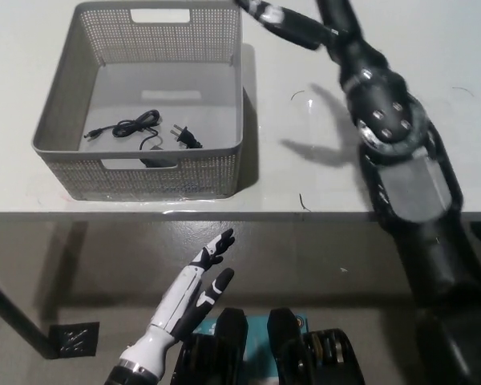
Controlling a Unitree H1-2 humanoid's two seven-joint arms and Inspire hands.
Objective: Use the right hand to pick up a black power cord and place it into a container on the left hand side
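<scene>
right robot hand [284, 22] raised at top edge beside basket's far right corner, blurred, grip cannot tell | left robot hand [194, 289] released, fingers apart, in front of table's near edge | black power cord [140, 130] lying inside grey basket [60, 120]

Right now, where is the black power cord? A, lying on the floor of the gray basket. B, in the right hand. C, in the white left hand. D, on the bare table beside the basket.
A: the black power cord lies on the gray basket floor, no hand touching it.
</scene>
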